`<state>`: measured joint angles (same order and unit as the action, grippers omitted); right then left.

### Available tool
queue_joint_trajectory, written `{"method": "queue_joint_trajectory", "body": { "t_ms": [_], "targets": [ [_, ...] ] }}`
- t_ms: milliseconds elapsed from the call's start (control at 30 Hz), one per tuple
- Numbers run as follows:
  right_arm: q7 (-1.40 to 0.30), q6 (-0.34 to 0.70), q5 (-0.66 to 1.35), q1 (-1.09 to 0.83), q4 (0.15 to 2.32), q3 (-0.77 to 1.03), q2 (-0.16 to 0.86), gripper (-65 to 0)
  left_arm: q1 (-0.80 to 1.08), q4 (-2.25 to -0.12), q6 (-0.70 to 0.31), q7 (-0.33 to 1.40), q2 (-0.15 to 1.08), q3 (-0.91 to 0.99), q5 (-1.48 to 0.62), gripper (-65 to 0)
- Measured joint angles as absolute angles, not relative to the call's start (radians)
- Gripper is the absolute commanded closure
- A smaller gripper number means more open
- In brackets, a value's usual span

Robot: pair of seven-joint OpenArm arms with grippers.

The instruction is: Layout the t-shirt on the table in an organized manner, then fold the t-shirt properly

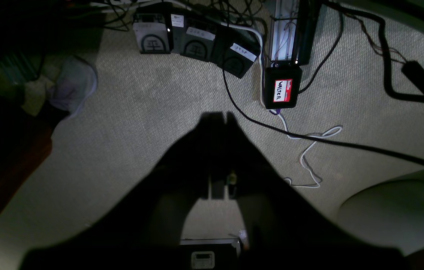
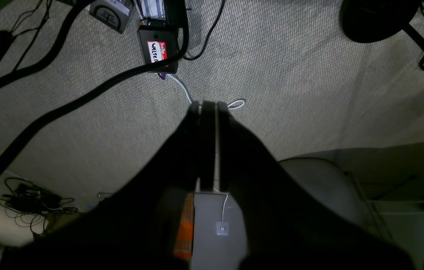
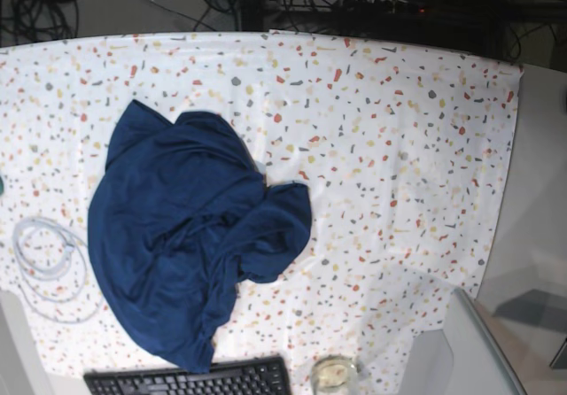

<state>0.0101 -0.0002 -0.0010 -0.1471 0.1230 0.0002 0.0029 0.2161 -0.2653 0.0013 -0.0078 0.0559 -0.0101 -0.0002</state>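
The left gripper (image 1: 219,116) and right gripper (image 2: 208,105) were clenched empty above the floor; the crumpled t-shirt (image 3: 190,236) on the table (image 3: 399,147) awaited laying out, first requiring a reach.

T-shirt (image 3: 190,236): lay crumpled on the table (image 3: 399,147), left of centre.
Keyboard (image 3: 190,380): lay at the table's near edge, just below the t-shirt.
Cable loop (image 3: 49,262): lay left of the t-shirt.

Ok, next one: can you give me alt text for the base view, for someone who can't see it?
A crumpled navy t-shirt lies in a heap on the left half of the table, whose white cloth is speckled with coloured flecks. A black keyboard and a glass jar sit at the near edge, a coiled clear cable lies left of the shirt, and small parts of both robot arms show at the top edge.
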Motion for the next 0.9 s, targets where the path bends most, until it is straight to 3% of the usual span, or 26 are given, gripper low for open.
{"method": "queue_joint_trajectory", "body": {
  "t_ms": [100,233,400,567,733,900],
  "targets": [
    [0.012,-0.001,0.000,-0.191,0.152,0.002,0.003,-0.2,0.275,-0.337,0.000,-0.012,0.063,-0.010,-0.001,0.0],
    [-0.073,0.002,0.029,-0.344,0.316,0.107,0.014,-0.2,0.505,-0.641,0.003,-0.006,0.109,-0.010,-0.004,0.0],
    [-0.245,-0.017,0.021,-0.622,0.799,0.170,0.068,-0.2,0.727,-0.995,0.004,0.014,0.165,-0.001,-0.004,0.0],
    [-0.316,0.004,0.037,-0.857,1.222,0.167,0.004,-0.2,0.871,-1.245,0.001,0.008,0.209,-0.001,-0.004,0.0],
    [-0.399,-0.012,0.025,-1.024,1.568,0.170,0.017,-0.2,1.024,-1.491,0.004,0.021,0.280,0.005,-0.009,0.0],
    [-0.469,-0.001,0.036,-1.132,1.976,0.164,0.010,0.0,1.108,-1.777,-0.003,0.012,0.355,-0.001,-0.212,0.0]
  ]
}}
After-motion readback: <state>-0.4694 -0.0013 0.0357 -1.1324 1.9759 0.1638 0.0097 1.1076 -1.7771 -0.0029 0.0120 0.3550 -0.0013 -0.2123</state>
